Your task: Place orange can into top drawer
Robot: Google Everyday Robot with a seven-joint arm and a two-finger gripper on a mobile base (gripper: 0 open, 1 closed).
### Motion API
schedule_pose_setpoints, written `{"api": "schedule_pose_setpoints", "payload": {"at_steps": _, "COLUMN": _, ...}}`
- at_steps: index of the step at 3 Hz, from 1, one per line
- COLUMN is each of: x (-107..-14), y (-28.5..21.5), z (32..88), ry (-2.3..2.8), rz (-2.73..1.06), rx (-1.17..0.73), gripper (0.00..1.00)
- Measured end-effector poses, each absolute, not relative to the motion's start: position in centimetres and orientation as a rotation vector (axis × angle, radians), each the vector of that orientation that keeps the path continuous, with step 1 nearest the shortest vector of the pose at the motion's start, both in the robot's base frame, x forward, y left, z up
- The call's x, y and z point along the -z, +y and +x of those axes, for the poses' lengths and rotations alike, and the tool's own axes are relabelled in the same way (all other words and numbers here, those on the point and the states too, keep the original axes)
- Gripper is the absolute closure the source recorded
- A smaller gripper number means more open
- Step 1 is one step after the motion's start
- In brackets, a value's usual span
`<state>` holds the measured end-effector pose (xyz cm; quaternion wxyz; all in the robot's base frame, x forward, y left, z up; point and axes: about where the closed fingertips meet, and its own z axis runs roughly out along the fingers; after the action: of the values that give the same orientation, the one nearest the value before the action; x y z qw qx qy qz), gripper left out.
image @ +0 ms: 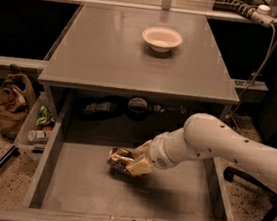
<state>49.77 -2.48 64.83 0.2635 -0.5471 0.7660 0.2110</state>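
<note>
The top drawer (84,186) is pulled open below the grey cabinet top, its flat grey bottom showing. My white arm reaches in from the right. My gripper (131,162) is inside the drawer, shut on the orange can (118,159), a shiny dented gold can lying tilted between the fingers (140,167). The can is low over the drawer's middle; I cannot tell whether it touches the bottom.
A white bowl (162,38) stands on the cabinet top (100,52). Dark items lie at the back under the top (138,105). A clear bin with packets (38,130) and a brown bag (13,102) are to the left. A chair base (266,219) is at right.
</note>
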Motion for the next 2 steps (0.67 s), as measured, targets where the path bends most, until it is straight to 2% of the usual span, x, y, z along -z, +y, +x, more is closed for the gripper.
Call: {"api": "schedule_pose_setpoints", "payload": {"at_steps": 2, "x": -63.01, "y": -3.21, "z": 49.31, "ry": 2.07, "rz": -1.395, "rx": -0.645, "gripper": 1.0}}
